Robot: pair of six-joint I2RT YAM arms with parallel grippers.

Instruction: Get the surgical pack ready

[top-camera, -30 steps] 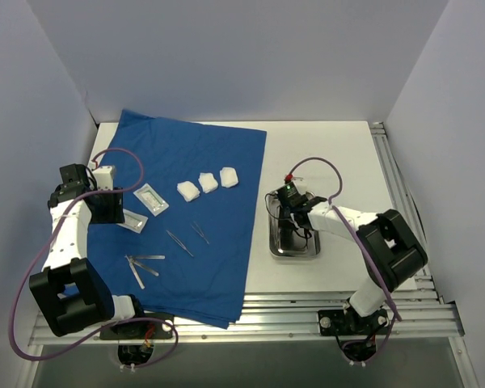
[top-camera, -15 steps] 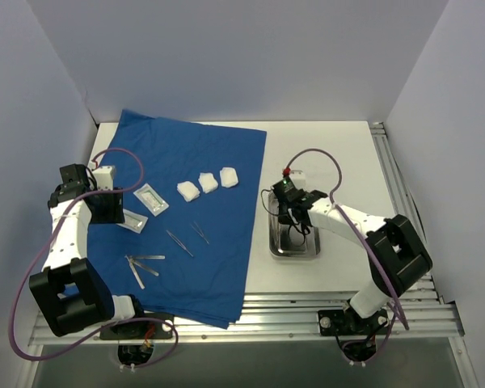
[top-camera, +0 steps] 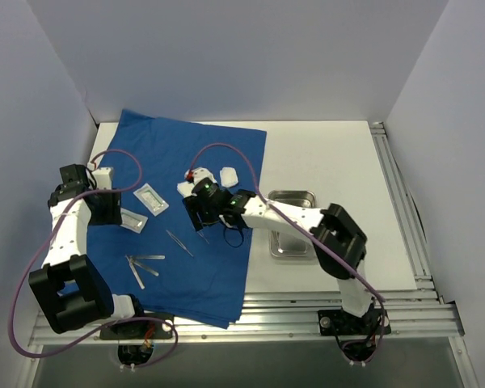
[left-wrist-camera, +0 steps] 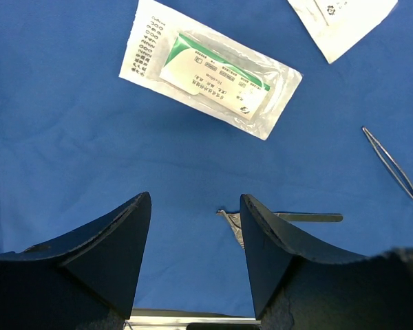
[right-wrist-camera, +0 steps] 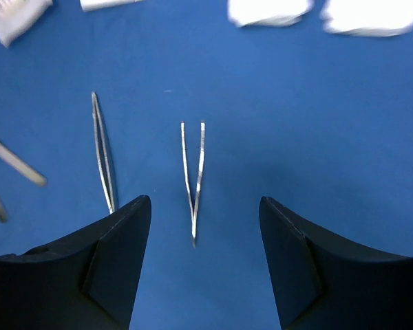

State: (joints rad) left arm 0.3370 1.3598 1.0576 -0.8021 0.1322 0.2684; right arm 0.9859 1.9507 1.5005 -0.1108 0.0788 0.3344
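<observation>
Surgical pack, unwrapped, parts laid out separately.

- Cloth sheet [top-camera: 186, 153], royal blue: lies spread flat over the left half of the white surface [top-camera: 339, 153].
- Steel tray [top-camera: 295, 198]: stands off the cloth, just right of its edge, partly hidden by the right arm.
- Gauze pads [right-wrist-camera: 268, 10], white: sit in a row on the cloth's upper middle.
- Flat packets [left-wrist-camera: 210, 69]: rest on the cloth's left part, near each other.
- Thin tweezers [right-wrist-camera: 193, 172]: lie flat on the cloth, beside a second, longer pair [right-wrist-camera: 103, 151]; further flat instruments [top-camera: 145, 260] lie nearer the front edge.
- Right tool [right-wrist-camera: 205, 201]: hangs over the cloth's middle, jaws apart, gripping nothing; frames the thin tweezers below.
- Left tool [left-wrist-camera: 195, 196]: hangs over the cloth's left part near the packets, jaws apart, gripping nothing.
</observation>
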